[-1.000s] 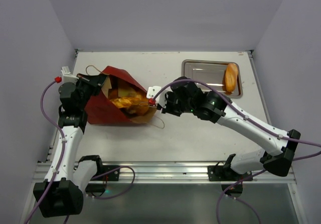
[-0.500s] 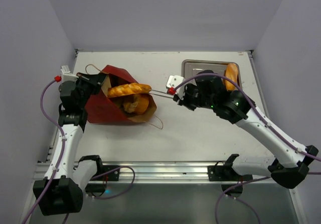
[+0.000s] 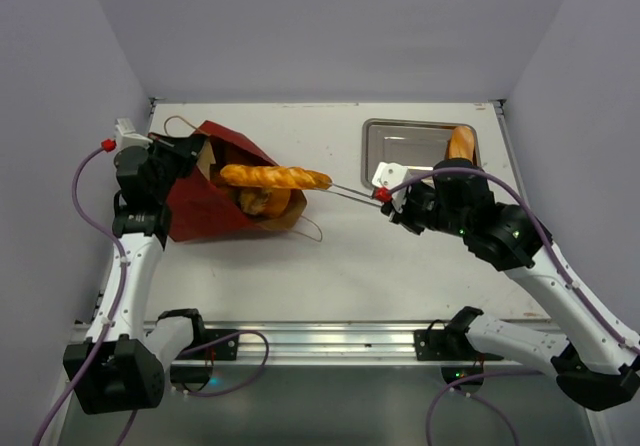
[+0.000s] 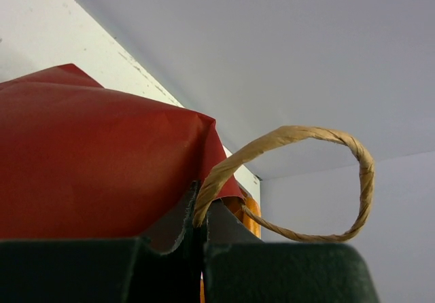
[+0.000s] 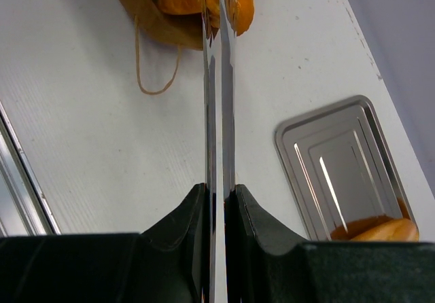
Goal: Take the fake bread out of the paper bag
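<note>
The dark red paper bag [image 3: 205,201] lies on its side at the left, mouth facing right. My left gripper [image 3: 183,153] is shut on its upper rim where the paper handle [image 4: 299,140] is fixed; in the left wrist view the gripper [image 4: 201,215] pinches the red paper [image 4: 88,167]. My right gripper [image 3: 392,198] is shut on thin metal tongs [image 3: 350,190]. The tongs [image 5: 219,113] pinch a long golden bread [image 3: 275,177] by its end [image 5: 238,4], half out of the bag's mouth. Another bread [image 3: 262,202] lies inside the bag.
A flat silver tray [image 3: 400,146] sits at the back right with one bread [image 3: 459,146] on its right side; both show in the right wrist view, tray [image 5: 340,174] and bread [image 5: 380,229]. The bag's lower handle loop [image 5: 153,72] lies on the white table.
My right gripper has drawn back to the right with the tongs, pulling the long bread out of the bag's mouth. The left gripper lifted the bag's rim slightly up and left.
</note>
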